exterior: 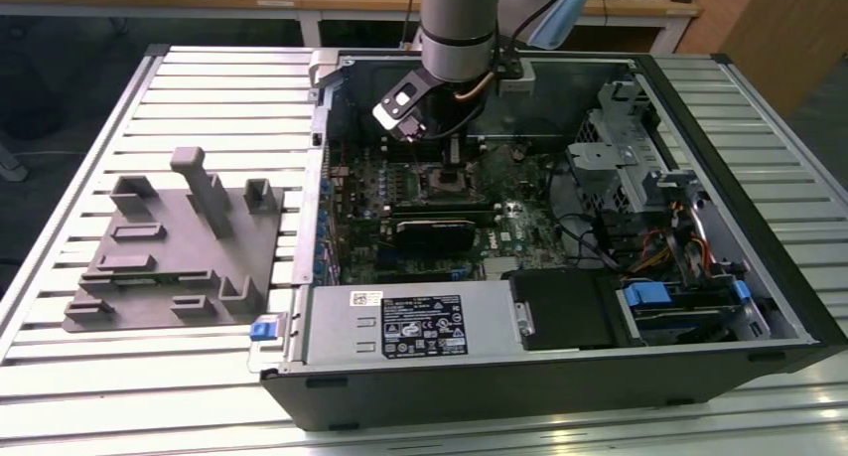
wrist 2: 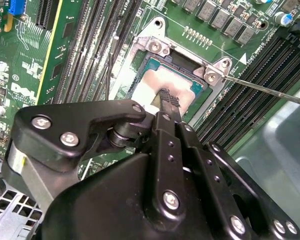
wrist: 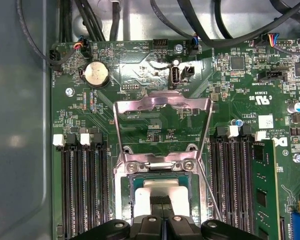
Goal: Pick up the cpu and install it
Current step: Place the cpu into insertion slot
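Cpu (wrist: 160,189) is down in the socket on the motherboard, silvery top up, sitting approx. square w/ the socket frame in both wrist views. Gripper (wrist 2: 168,98) has its fingers drawn together w/ nothing seen between them. The tips sit on or just above the middle of the cpu lid; can't tell for sure if they touch. So pick-up & placing look done, by my read. Left to do: load plate (wrist: 162,102) stands hinged up off the socket and the thin lever (wrist 2: 262,89) juts out unlatched beside it, so the chip isn't clamped yet.

Around it: RAM slots (wrist: 82,195) flank the socket on both sides, w/ one memory stick (wrist: 262,190) fitted. Coin battery (wrist: 96,74) & cables (wrist: 92,20) lie beyond the plate. In the exterior view the arm reaches into the open PC case (exterior: 530,386), w/ the power-supply box (exterior: 424,322) near its front wall. A grey fixture tray (exterior: 173,247) sits on the slatted surface (exterior: 79,396) at the exterior view's left. In the way: the raised plate & lever, both close to the fingers.
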